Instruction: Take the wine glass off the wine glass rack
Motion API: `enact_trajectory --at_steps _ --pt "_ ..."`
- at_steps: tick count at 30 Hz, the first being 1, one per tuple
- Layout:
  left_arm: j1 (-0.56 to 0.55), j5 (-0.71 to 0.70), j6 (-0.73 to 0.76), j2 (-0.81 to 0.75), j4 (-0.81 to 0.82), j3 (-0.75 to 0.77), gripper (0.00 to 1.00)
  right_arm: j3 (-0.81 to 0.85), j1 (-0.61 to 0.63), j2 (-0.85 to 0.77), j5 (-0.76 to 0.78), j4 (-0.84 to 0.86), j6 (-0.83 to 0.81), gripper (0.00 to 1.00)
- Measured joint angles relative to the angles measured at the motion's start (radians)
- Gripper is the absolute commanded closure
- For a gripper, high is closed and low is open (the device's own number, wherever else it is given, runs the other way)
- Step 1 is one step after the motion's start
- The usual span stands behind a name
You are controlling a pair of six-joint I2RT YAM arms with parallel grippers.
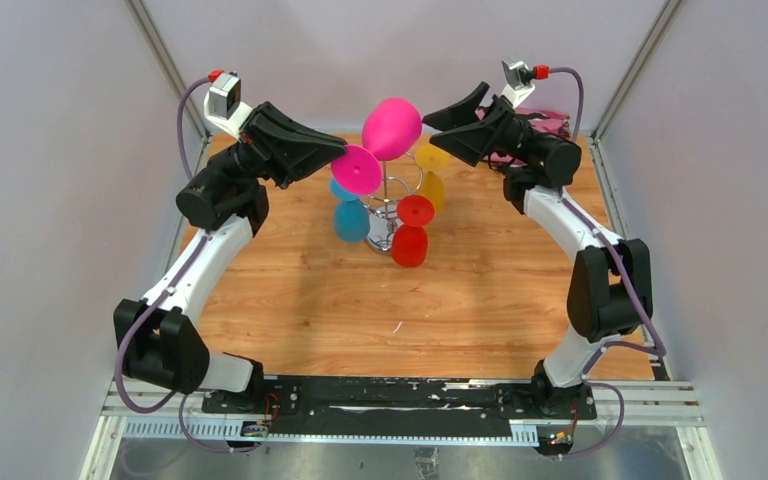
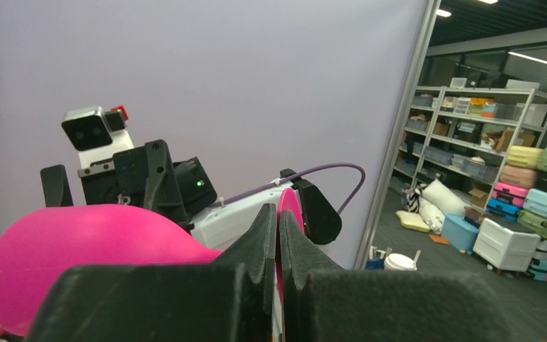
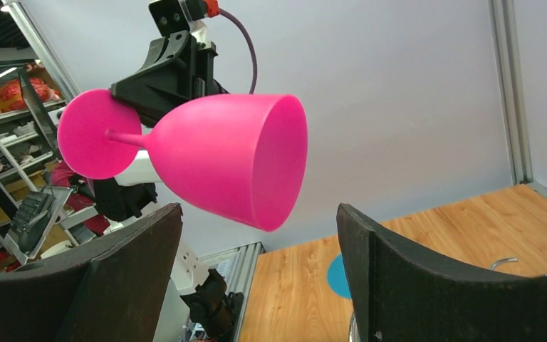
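A pink wine glass (image 1: 392,128) is held tilted in the air above the chrome wine glass rack (image 1: 396,190), clear of its hooks. My left gripper (image 1: 344,156) is shut on the edge of the glass's round foot (image 1: 357,170). In the left wrist view the gripper (image 2: 279,235) pinches the pink foot (image 2: 290,203), with the bowl (image 2: 78,246) to the left. My right gripper (image 1: 447,115) is open and empty just right of the bowl. In the right wrist view the gripper (image 3: 258,210) sits just below the bowl (image 3: 235,164), not touching it.
A blue glass (image 1: 350,220), a red glass (image 1: 410,243) and a yellow glass (image 1: 432,188) hang on the rack, which stands at the back middle of the wooden table (image 1: 360,320). Pale walls close in the left, right and back sides.
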Motion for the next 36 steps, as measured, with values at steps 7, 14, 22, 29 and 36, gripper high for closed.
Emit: enact_trajectory --at_steps 7,14,22,29,36 --pt "0.000 0.001 0.000 0.005 0.000 0.000 1.00 0.116 0.053 0.074 -0.002 0.012 0.060 0.18" --pt "0.000 0.009 -0.006 0.069 0.000 0.063 1.00 0.167 0.126 0.111 -0.006 0.016 0.110 0.24" --pt "0.069 0.016 -0.050 0.143 0.001 0.151 1.00 0.116 0.136 0.050 -0.005 0.011 0.109 0.26" --pt "0.116 0.009 -0.080 0.171 0.004 0.185 1.00 0.067 0.135 -0.045 0.003 0.004 0.089 0.53" --pt "0.135 0.012 -0.074 0.230 -0.004 0.183 1.00 0.071 0.138 -0.048 0.014 0.047 0.114 0.95"
